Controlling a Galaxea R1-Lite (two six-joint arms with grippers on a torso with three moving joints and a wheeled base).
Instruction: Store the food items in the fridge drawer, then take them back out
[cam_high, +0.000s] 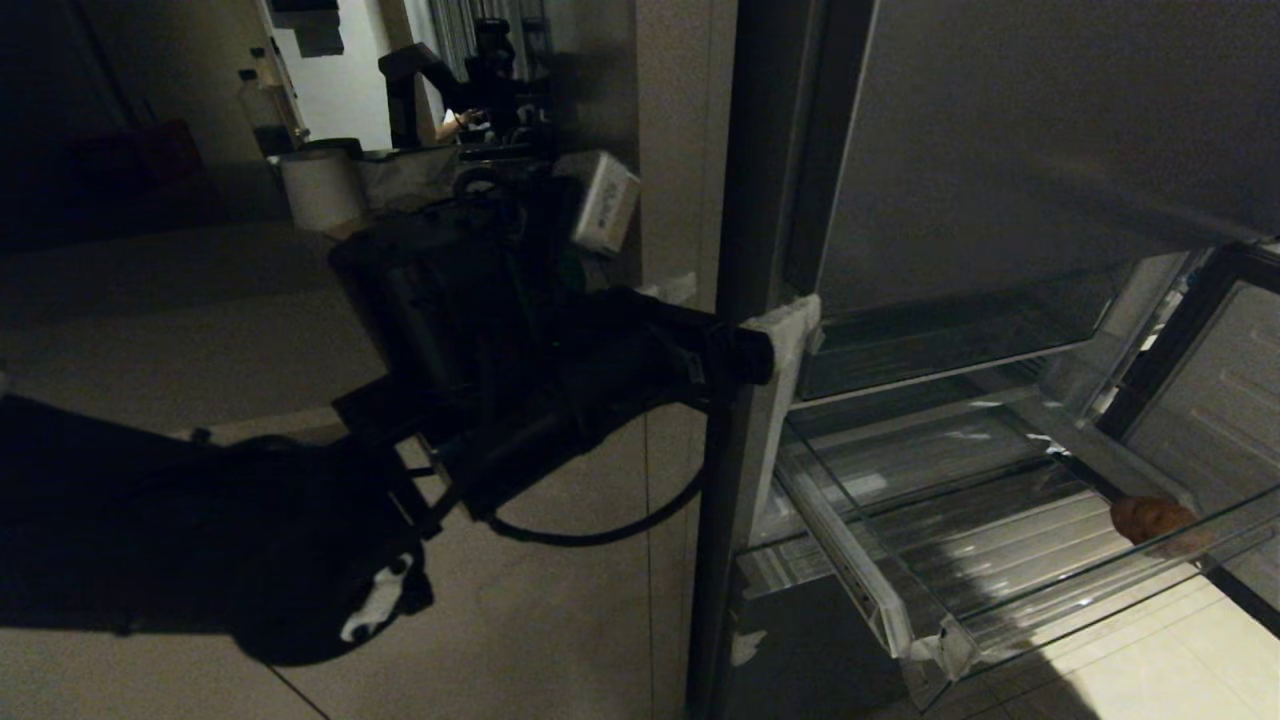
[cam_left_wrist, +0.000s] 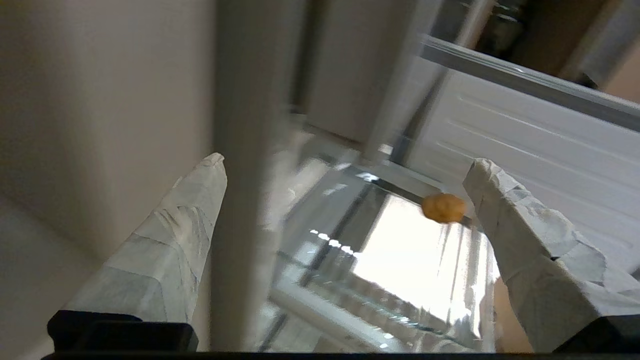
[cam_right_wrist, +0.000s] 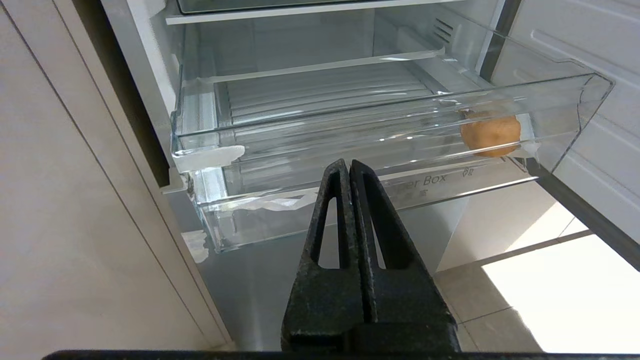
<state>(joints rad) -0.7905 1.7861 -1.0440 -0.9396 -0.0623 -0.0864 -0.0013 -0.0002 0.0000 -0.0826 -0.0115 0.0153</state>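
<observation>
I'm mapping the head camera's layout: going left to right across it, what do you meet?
The robot's left arm with its open left claw at the fridge edge → the pulled-out clear fridge drawer → the tan potato at the drawer's right end → the inside of the open fridge door.

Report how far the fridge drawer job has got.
Done: the potato lies in the pulled-out drawer, at its right end. In hand: the left gripper, open and empty, is beside the fridge's edge, apart from the potato. The right gripper is shut, idle. Left: taking the potato out.
</observation>
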